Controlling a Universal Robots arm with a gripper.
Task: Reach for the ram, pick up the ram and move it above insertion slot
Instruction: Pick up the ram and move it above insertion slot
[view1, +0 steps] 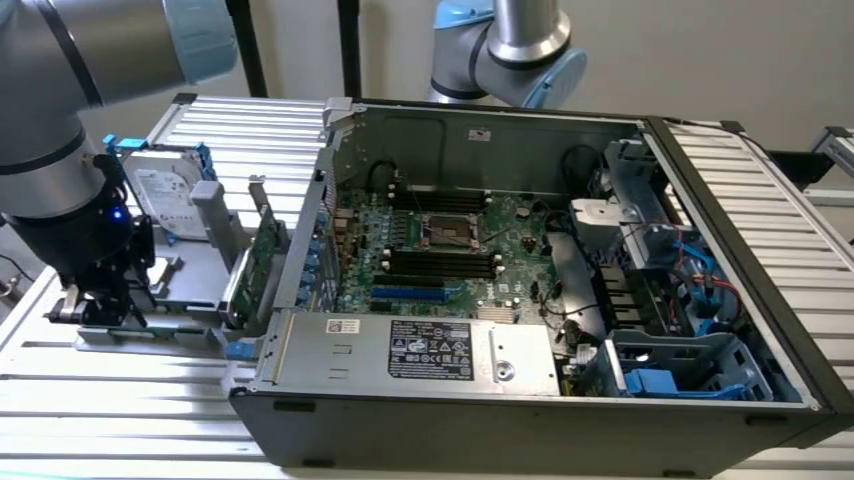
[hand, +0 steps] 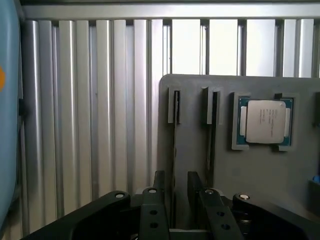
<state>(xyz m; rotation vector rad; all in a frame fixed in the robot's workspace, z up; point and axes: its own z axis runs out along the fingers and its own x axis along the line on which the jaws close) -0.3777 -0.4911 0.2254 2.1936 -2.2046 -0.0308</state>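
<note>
A robot arm of silver tube with pale blue joint caps hangs its black hand over a matte grey holder on a tabletop of ribbed aluminium slats. The hand's two blunt black fingers are spread, one on either side of the ram. In the wrist view the ram appears edge-on as a thin dark strip standing in a narrow slot of the holder, and the fingers have not closed on it. A second slot of the same kind runs beside it. Near that one, a square processor with a dull silver lid and a blue-green rim lies flat in a shallow recess.

In the exterior view the holder sits at the left and also carries a metal-cased hard drive and a broad green expansion card, which stands on edge. To the exterior view's right, a dark steel computer case lies open on its side. Inside it are a green motherboard and rows of black memory slots. Just in front of the board sits a boxy silver power supply with a printed label. A second arm rises behind the case against a plain pale wall.
</note>
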